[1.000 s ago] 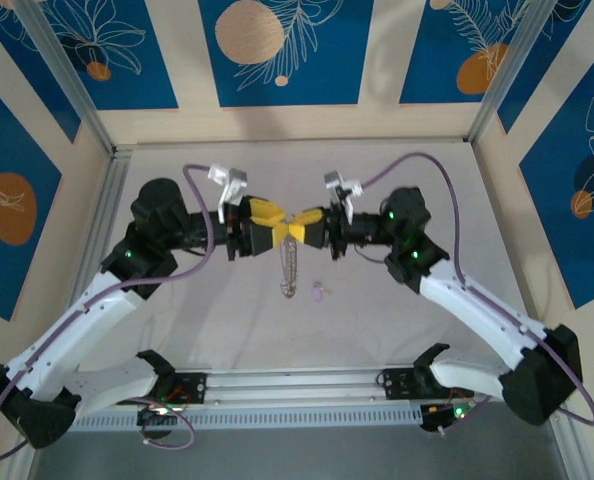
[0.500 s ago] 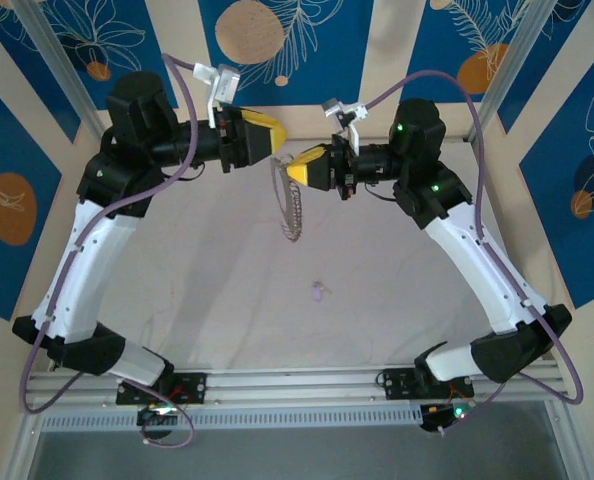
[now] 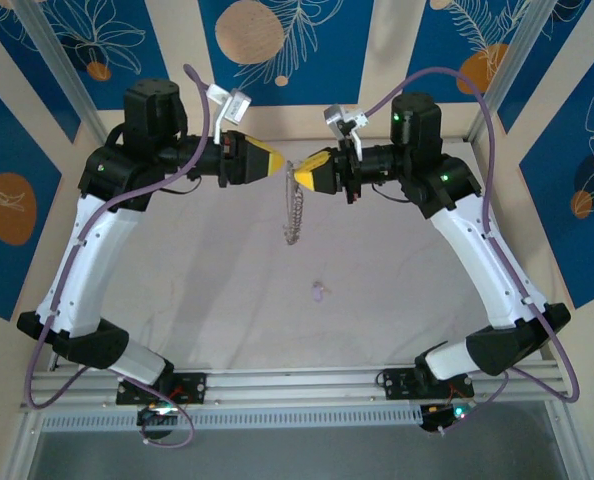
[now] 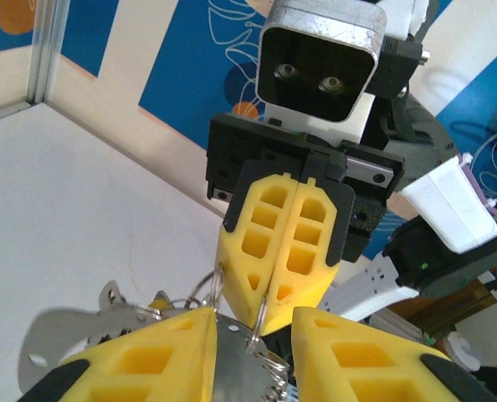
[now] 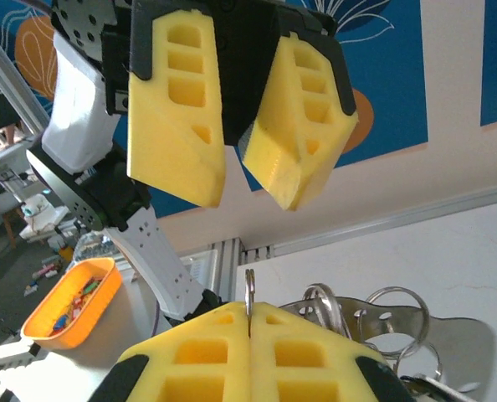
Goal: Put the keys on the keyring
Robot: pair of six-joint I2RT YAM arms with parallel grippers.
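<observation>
Standing by the rig and both arms are raised off the table, claws pointing nose to nose near the back of the cell.

The right claw is clenched tight, with its yellow pads pressed flat together, and it's grasping the keyring. From above you can see the beaded chain dangling straight down from its tip, hanging free in the air over the pale tabletop. On the right wrist cam a thin bit of wire ring pokes straight up out of the seam between its fingers. A little cluster of silvery split rings and a flat silvery tab sits just off to one side.

The left claw is just beside it, almost tip to tip, and it's released. The right wrist cam looks straight at it, and its two yellow fingers stand apart with daylight between them. On the left wrist cam the rings sit low between its own fingers, right under the clamped right claw. Honestly I can't tell if the left one is touching the metal or not.

The lilac key is lying flat on the table by itself. It's below the dangling chain and a touch to the right, toward the near edge, well apart from both claws.
</observation>
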